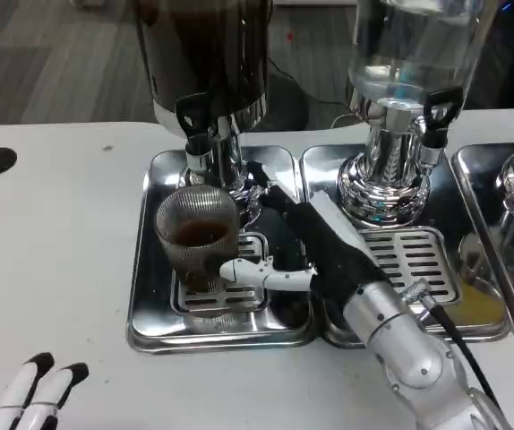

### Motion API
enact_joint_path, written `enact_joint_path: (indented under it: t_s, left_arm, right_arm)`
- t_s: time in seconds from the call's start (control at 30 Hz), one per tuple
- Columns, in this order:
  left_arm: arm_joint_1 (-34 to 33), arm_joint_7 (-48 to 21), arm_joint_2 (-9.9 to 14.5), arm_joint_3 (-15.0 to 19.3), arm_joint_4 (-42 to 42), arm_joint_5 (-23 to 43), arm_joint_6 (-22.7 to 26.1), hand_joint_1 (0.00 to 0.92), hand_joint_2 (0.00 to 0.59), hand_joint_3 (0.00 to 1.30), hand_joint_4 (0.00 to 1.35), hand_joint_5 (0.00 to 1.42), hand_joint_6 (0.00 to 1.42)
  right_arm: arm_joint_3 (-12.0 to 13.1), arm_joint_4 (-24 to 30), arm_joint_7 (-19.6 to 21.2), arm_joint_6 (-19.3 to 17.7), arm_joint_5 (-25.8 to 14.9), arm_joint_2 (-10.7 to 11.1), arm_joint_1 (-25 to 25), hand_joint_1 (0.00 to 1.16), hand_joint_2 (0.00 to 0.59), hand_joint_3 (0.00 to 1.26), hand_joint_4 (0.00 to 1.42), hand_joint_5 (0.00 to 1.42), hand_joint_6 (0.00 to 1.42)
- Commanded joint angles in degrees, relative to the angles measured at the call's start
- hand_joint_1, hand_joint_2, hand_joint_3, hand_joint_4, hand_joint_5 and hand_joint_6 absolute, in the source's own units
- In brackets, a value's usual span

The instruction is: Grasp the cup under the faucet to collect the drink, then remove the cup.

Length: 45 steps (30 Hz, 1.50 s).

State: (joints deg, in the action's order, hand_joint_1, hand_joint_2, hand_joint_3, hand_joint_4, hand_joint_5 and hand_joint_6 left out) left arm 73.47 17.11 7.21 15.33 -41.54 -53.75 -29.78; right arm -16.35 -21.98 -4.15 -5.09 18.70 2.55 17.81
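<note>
The right hand (306,246) is seen reaching across the left drip tray (149,313), its fingers open beside the ribbed cup (197,235), with a white thumb along the cup's lower side. The cup stands upright on the tray's slotted grate (248,296), directly below the black faucet (192,115) of the dark dispenser (208,54), and a little brown drink is visible inside it. A second, clear dispenser (409,54) is stood on the neighbouring tray (472,331). At the worktop's (51,269) near-left corner, the left hand (29,394) is shown with fingers extended, nothing held.
</note>
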Motion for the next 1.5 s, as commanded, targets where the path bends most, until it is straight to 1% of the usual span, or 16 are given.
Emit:
enact_joint_path:
  t_s: [0.03,0.1,0.23,0.47,0.73,0.97,1.17,1.5]
  left_arm:
    - [-0.53,-1.38,0.33,0.79,0.61,1.31,-0.13,0.000,0.050,0.18,0.04,0.17,0.52]
    - [-0.69,-1.60,0.38,0.97,0.68,1.64,-0.23,0.000,0.051,0.18,0.04,0.17,0.52]
    - [-0.79,-1.95,0.40,1.34,0.70,2.04,-0.52,0.000,0.053,0.18,0.04,0.17,0.52]
    - [-0.62,-2.57,0.47,2.22,0.82,2.61,-1.08,0.000,0.053,0.19,0.05,0.17,0.52]
    - [-0.04,-2.61,0.20,3.14,0.91,3.36,-1.96,0.000,0.063,0.20,0.05,0.18,0.52]
    - [0.39,-2.84,0.22,4.31,1.72,4.18,-2.89,0.000,0.064,0.20,0.06,0.18,0.52]
    - [0.82,-2.50,0.17,5.54,2.53,4.91,-3.87,0.000,0.066,0.21,0.07,0.19,0.52]
    - [0.58,-2.83,0.19,6.95,4.44,6.19,-4.86,0.000,0.075,0.22,0.08,0.19,0.52]
  right_arm:
    - [-0.41,1.33,-0.34,0.31,-0.61,-0.88,0.49,0.69,0.110,0.00,0.00,0.05,0.00]
    - [-0.84,1.77,0.00,0.49,-0.59,-1.67,0.18,0.69,0.110,0.00,0.00,0.05,0.00]
    - [-1.23,1.97,0.41,0.70,-0.41,-2.46,-0.18,0.69,0.107,0.00,0.00,0.05,0.00]
    - [-1.80,0.64,1.45,0.78,-0.01,-3.88,-0.16,0.70,0.105,0.00,0.00,0.05,0.00]
    - [-2.54,-0.60,3.51,0.57,0.64,-4.89,-0.13,0.72,0.101,0.00,0.00,0.05,0.00]
    - [-3.13,-2.36,5.43,0.25,0.93,-5.58,-0.15,0.74,0.112,0.00,0.00,0.06,0.00]
    - [-3.62,-4.38,6.70,-0.08,1.48,-6.44,0.62,0.77,0.121,0.00,0.00,0.07,0.00]
    - [-4.47,-6.93,8.84,0.12,2.25,-8.04,1.84,0.78,0.122,0.00,0.01,0.07,0.00]
